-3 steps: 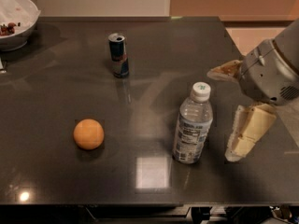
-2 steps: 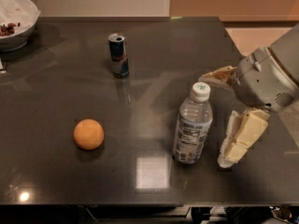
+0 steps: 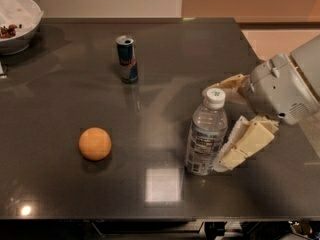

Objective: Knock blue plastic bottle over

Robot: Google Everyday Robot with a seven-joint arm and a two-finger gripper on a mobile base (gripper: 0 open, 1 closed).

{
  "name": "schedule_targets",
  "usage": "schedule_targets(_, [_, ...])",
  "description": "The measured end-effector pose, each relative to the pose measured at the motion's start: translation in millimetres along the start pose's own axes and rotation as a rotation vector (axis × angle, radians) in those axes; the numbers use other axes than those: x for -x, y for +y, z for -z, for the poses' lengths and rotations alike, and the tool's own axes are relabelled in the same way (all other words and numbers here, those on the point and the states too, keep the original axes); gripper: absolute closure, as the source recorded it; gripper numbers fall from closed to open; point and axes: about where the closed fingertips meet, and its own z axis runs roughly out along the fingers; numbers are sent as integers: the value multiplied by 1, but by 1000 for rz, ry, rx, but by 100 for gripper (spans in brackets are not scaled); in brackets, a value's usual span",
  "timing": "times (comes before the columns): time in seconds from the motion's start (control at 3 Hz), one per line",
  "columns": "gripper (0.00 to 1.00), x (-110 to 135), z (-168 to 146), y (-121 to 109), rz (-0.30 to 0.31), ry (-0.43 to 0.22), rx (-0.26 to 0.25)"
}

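The blue plastic bottle (image 3: 206, 134) is clear, with a white cap and a white-and-blue label. It stands upright on the dark table (image 3: 165, 74), right of centre near the front. My gripper (image 3: 222, 126) comes in from the right with its fingers spread open. The near finger (image 3: 245, 144) is against the bottle's right side. The far finger (image 3: 227, 84) reaches behind the cap. Nothing is held.
A slim blue-and-silver drink can (image 3: 127, 59) stands upright at the back centre. An orange (image 3: 94, 143) lies at the front left. A white bowl (image 3: 15, 21) with food sits at the back left corner. The table's front edge is close below the bottle.
My gripper has moved left towards the bottle, and the near finger now sits against its right side. The bottle still stands upright in the same place.
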Motion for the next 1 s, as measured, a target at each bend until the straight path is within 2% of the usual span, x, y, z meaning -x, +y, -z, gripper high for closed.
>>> schedule_targets(0.33, [40,2,-3,0,-19,-24,-10])
schedule_targets(0.67, [65,3,-4,-1,-46,-17,-22])
schedule_targets(1.0, [87,17,8,-11,-53,63,-75])
